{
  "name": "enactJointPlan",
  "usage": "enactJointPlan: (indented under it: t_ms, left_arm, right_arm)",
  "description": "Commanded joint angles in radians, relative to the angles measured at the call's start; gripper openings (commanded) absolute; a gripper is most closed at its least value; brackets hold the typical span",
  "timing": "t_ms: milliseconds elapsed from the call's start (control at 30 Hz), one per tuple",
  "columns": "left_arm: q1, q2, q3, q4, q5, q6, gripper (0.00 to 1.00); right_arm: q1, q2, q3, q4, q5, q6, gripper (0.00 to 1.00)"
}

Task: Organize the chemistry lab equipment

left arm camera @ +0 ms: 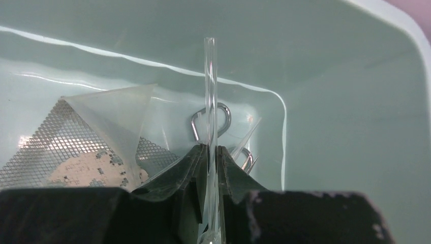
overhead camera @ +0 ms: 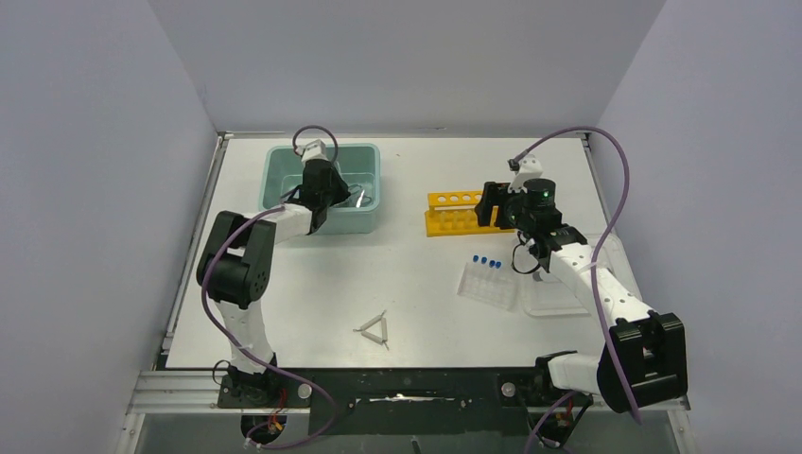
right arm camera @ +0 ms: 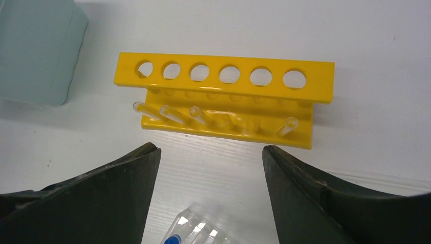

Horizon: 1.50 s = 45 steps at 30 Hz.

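Looks like a small robot lab set up with chemistry gear. Has plain grey walls (overhead camera: 95,189) close on three sides of a white table (overhead camera: 397,284). Shows a left arm (overhead camera: 236,270) and a right arm (overhead camera: 610,298) bolted to a metal rail (overhead camera: 189,388) along the near edge. Keeps a teal plastic tub (overhead camera: 355,148) by the far left corner, with wire mesh (left arm camera: 61,134) and a clear plastic dropper (left arm camera: 210,86) inside. Holds a yellow rack (right arm camera: 223,76) with round holes for test tubes near the far edge, right of the middle. Also has blue-capped tubes (overhead camera: 486,262) standing in a clear tray (overhead camera: 492,288) right of the middle.
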State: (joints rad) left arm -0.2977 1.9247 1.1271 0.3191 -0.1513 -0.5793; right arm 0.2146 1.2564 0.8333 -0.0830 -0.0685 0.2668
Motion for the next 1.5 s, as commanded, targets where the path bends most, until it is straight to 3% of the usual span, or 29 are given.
enactJointPlan:
  t_ms: [0, 233, 433, 733, 1000, 1467]
  left_arm:
    - [0.002, 0.013, 0.036, 0.066, 0.018, -0.002, 0.15]
    - [0.002, 0.004, 0.031, 0.059, 0.029, 0.017, 0.25]
    - [0.001, -0.028, 0.034, 0.038, 0.02, 0.044, 0.28]
    - [-0.013, -0.173, 0.002, -0.014, -0.112, 0.132, 0.4]
    - [-0.018, -0.26, -0.007, -0.038, -0.124, 0.161, 0.49]
    - [-0.028, -0.431, -0.099, -0.022, -0.177, 0.171, 0.51]
  right_arm:
    - [-0.006, 0.0, 0.013, 0.055, -0.015, -0.007, 0.75]
    - [-0.008, 0.0, 0.015, 0.054, -0.019, -0.006, 0.75]
    - [-0.008, -0.009, 0.018, 0.054, -0.022, -0.002, 0.75]
    - [-0.008, -0.017, 0.017, 0.066, -0.039, -0.001, 0.75]
    - [-0.008, -0.001, 0.022, 0.081, -0.061, 0.006, 0.75]
    - [0.022, -0.012, 0.046, 0.079, -0.079, -0.002, 0.75]
